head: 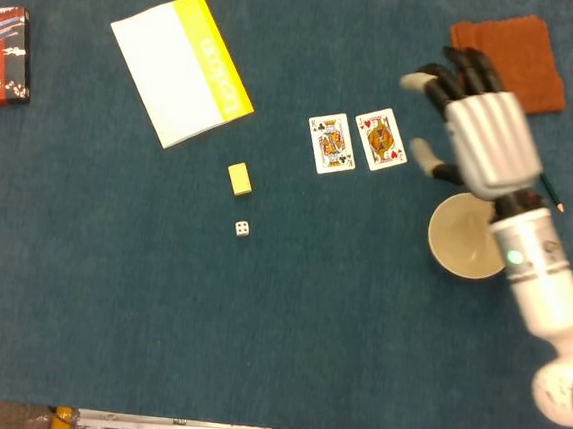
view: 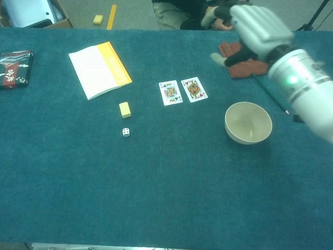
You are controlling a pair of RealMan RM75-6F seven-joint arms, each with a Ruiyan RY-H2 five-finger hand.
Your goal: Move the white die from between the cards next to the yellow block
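The white die lies on the blue cloth just in front of the yellow block, a short gap between them. Two playing cards lie side by side right of the block, with nothing between them; the chest view shows them too. My right hand hangs raised to the right of the cards, fingers spread, holding nothing. My left hand is out of both views.
A yellow-and-white booklet lies at the back left and a dark card box at the far left. A cream bowl sits under my right forearm. A rust cloth and a pencil lie at the back right.
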